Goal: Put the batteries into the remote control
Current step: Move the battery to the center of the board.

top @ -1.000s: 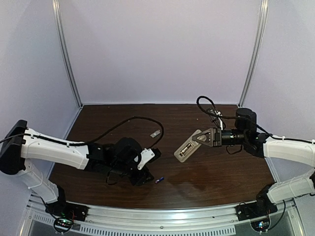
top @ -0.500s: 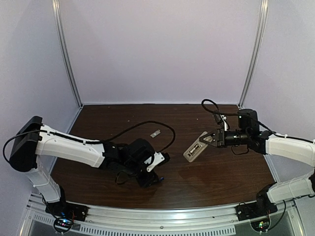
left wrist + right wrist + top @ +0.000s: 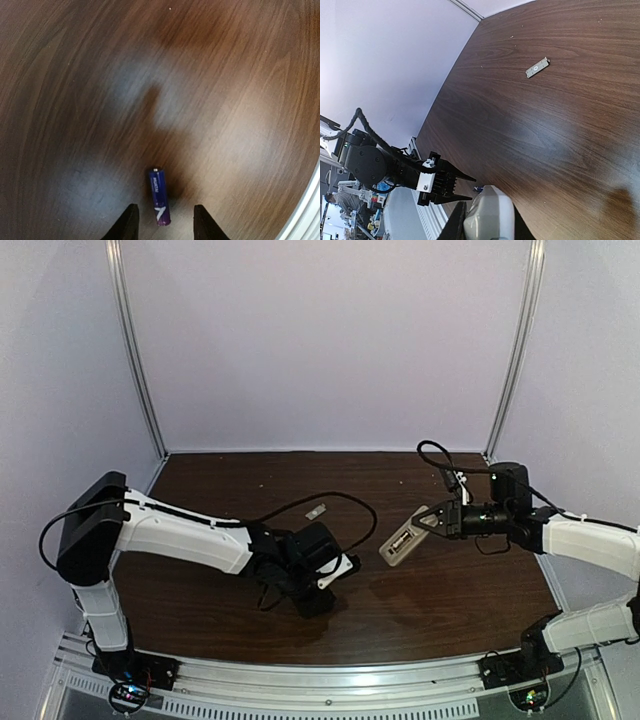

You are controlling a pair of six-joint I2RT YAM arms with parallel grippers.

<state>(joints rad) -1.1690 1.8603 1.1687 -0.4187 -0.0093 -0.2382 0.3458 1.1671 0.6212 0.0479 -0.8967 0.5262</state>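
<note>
The blue-purple battery (image 3: pixel 158 197) lies on the worktop (image 3: pixel 225 100) at 6 o'clock in the left wrist view, framed between the spread fingers of the left hand (image 3: pixel 163 221). I would lower and close across its middle so it cannot roll. The right hand (image 3: pixel 432 523) pinches the remote control (image 3: pixel 404 541) aloft at 3 o'clock.

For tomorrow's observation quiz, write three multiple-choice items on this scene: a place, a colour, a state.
1. The right gripper is: A open, empty; B shut on the remote control; C hidden.
2. The blue-purple battery lies: A on the table between the left gripper's open fingers; B inside the remote control; C under the right gripper.
3. The table is: A white; B green; C dark brown.
Answers: 1B, its fingers clamp the remote control; 2A, the left wrist view shows it; 3C, in every view.
</note>
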